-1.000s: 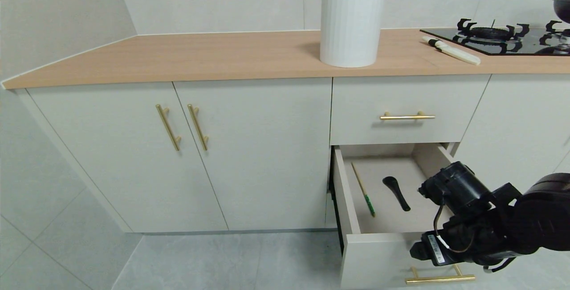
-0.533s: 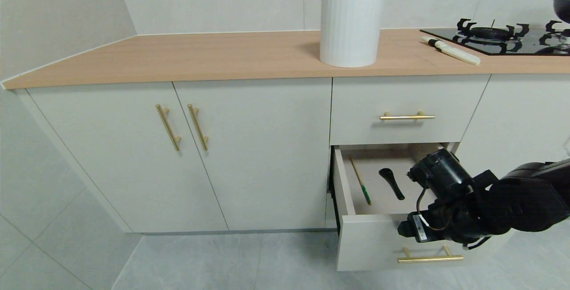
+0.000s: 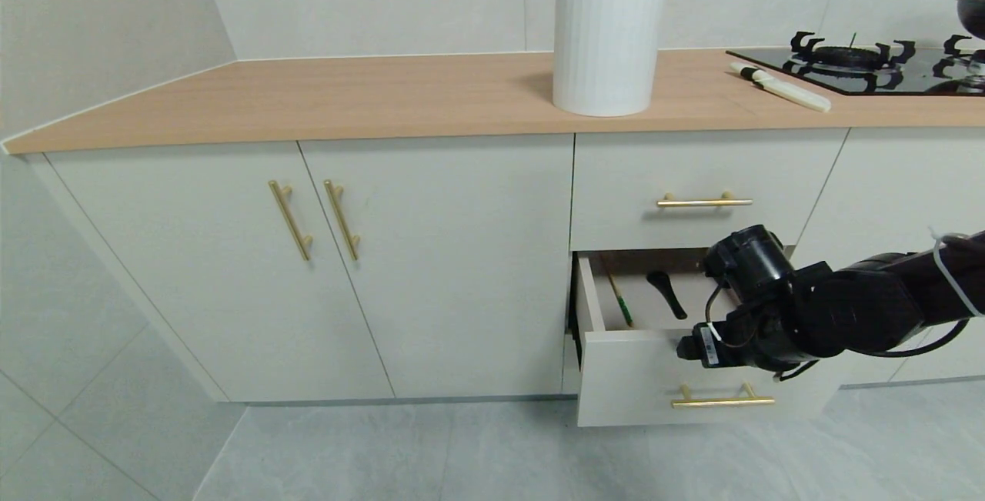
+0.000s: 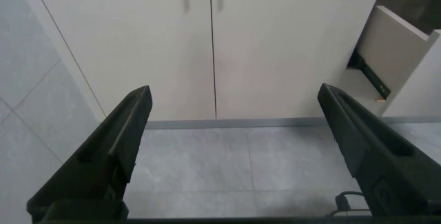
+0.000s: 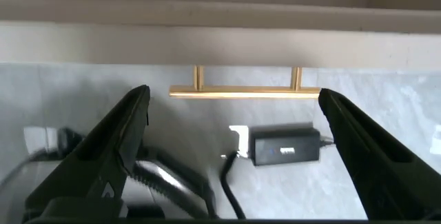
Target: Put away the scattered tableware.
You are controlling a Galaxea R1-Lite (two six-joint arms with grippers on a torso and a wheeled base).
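While the jaws of left gripper (image 4: 233,93) and right gripper (image 5: 233,97) stand spread and empty, we note the right facing the handle (image 5: 244,93) of the part-open drawer (image 3: 631,366); spoon (image 3: 666,295) and chopstick (image 3: 618,302) lie inside at its ten o'clock.
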